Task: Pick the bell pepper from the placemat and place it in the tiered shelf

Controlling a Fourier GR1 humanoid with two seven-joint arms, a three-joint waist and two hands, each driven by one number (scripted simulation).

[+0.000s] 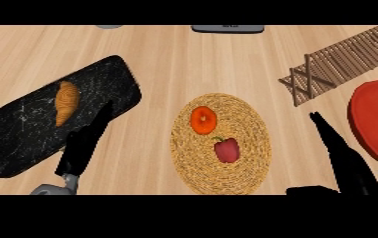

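A red bell pepper (pixel 227 150) lies on the round woven placemat (pixel 251 132) in the middle of the counter, beside an orange round fruit (pixel 204 120). The brown slatted tiered shelf (pixel 336 64) stands at the upper right. My right hand (pixel 341 159) is at the lower right, fingers straight and pointing up, a short way right of the placemat and holding nothing. At the lower left my left hand (pixel 83 147) rests open over the edge of the black tray, fingers up.
A black marbled tray (pixel 29 127) at the left carries a croissant (pixel 66 102). A red plate (pixel 367 117) sits at the right edge, below the shelf. A grey object (pixel 227 28) lies at the counter's far edge.
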